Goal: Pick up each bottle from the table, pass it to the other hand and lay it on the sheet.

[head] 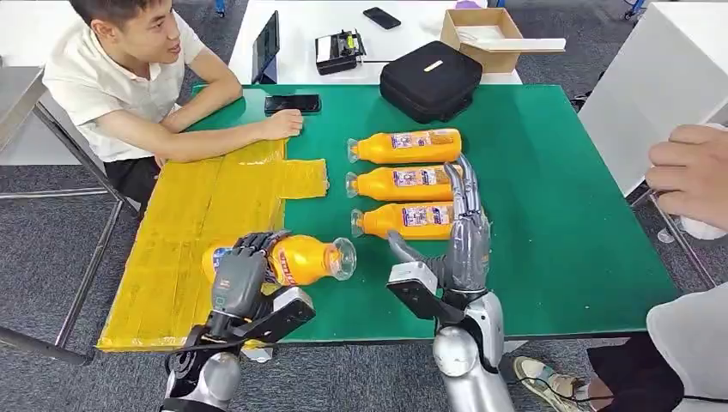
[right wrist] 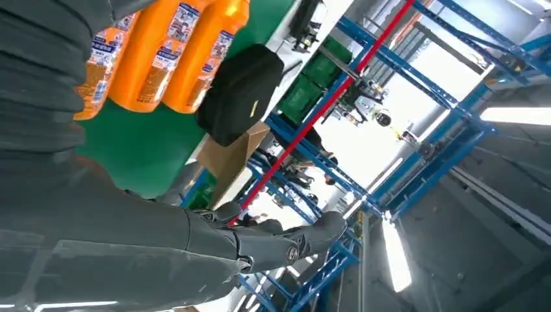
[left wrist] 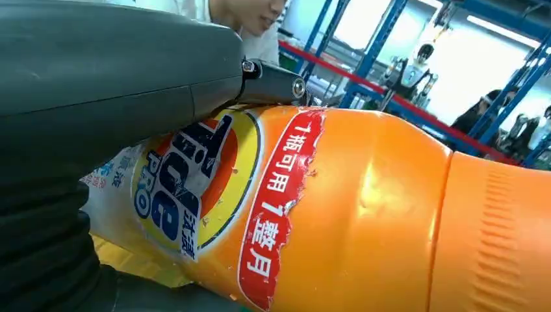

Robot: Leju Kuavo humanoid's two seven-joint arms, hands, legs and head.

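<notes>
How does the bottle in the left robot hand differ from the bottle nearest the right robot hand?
The held bottle is gripped by the left robot hand at the yellow sheet's edge; the nearest bottle lies free on the green table, in a row of three. The held one's neck points toward the right robot hand; the other's points toward the sheet. The right robot hand is open, fingers straight. Both bottles are orange, labelled and on their sides.

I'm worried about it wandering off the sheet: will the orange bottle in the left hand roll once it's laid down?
Likely: the bottle is round-bodied and lies on its side. Its glossy plastic may slip in the left hand. The yellow sheet looks wrinkled, which may slow rolling.
</notes>
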